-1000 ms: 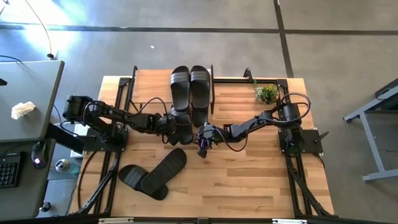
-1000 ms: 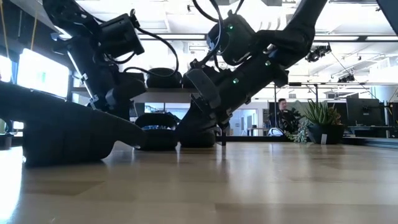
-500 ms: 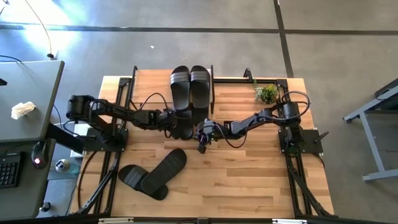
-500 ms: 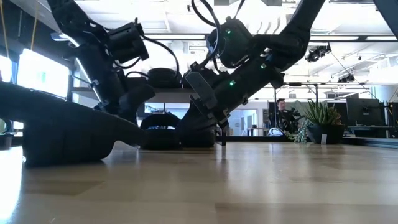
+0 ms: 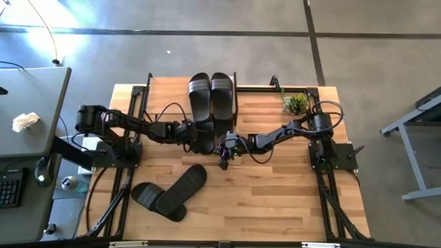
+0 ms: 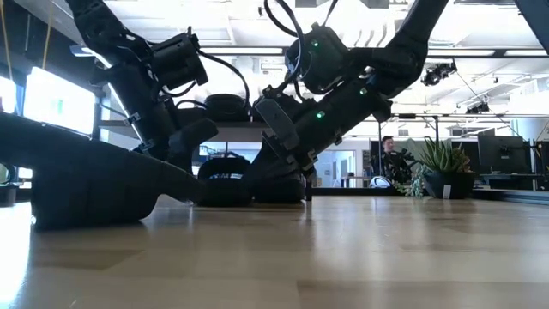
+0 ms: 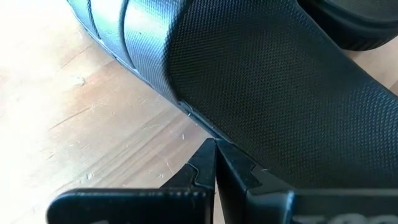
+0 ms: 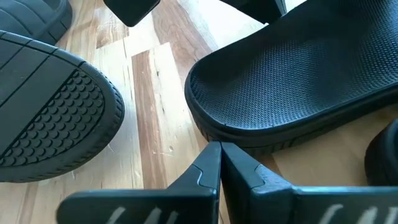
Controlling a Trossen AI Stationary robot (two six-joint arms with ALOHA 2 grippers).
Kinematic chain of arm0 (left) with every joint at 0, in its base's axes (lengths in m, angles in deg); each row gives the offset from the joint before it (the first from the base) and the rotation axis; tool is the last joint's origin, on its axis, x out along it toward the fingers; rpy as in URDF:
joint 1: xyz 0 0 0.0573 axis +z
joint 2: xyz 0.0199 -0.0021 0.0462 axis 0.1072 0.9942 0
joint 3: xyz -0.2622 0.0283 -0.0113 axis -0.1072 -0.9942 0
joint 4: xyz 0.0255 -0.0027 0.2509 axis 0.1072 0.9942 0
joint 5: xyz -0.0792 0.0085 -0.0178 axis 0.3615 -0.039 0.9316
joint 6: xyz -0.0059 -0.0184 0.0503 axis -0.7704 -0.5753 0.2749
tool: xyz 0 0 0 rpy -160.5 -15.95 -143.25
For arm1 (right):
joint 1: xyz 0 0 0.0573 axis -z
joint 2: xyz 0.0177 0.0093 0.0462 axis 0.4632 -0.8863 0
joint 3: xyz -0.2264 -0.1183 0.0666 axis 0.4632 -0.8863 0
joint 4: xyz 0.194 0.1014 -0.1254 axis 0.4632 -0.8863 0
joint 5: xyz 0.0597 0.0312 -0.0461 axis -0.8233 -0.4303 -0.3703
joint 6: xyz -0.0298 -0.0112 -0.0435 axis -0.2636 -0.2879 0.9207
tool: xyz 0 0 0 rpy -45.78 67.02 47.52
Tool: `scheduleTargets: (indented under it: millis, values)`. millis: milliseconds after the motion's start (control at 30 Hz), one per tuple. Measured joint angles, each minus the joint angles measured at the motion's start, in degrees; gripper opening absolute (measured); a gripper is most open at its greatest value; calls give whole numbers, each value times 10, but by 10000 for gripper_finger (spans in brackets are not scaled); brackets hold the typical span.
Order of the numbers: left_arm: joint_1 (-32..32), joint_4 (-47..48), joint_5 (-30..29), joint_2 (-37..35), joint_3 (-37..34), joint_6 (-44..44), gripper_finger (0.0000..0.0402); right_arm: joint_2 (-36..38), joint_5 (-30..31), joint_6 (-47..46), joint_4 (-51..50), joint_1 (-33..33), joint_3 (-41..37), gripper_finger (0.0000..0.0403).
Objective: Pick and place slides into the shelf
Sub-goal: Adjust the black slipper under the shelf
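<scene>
Two black slides [image 5: 211,93] lie side by side on the shelf's top board [image 5: 169,96]. Two more slides [image 5: 204,136] [image 5: 223,132] lie on the table at the shelf's near edge, their far ends under the board. In the low view they show as dark humps [image 6: 225,180] beneath the board [image 6: 232,129]. My left gripper [image 5: 190,133] is shut at the left one's side. My right gripper [image 5: 224,147] is shut at the right one's near end. Two further slides [image 5: 170,193] lie crossed at the near left. My left gripper touches the left slide's side edge [image 7: 198,123] with its shut fingertips [image 7: 206,163], coming low from the table's left. The slide lies flat on the table. My right gripper touches the rim of the right slide's near end [image 8: 239,138] with its shut fingertips [image 8: 210,167], slanting down from the near right. That slide lies flat on the table.
A small potted plant [image 5: 295,103] stands at the far right of the table. The shelf's black frame legs [image 5: 236,103] stand beside the slides. A ridged sole [image 8: 43,118] lies close by in the right wrist view. Bare wood spreads across the near right [image 5: 282,200].
Both grippers have gone toward the table's far edge, the left one also a little to the right. The two slides before them have slid along the table farther under the shelf's board. Both grippers stay shut.
</scene>
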State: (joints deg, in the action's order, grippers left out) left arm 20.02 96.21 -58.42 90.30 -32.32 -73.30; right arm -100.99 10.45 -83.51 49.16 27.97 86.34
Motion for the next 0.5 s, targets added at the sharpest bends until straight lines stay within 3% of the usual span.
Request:
scheduleTargets:
  millis: [233, 500]
  values:
    - [-4, 36, 20, -20, 1, -25, 0, 0, 8, -5, 0, 11, 0, 0]
    - [-57, 75, 17, -109, 1, -28, 1, 0, 23, -28, 0, 23, 0, 0]
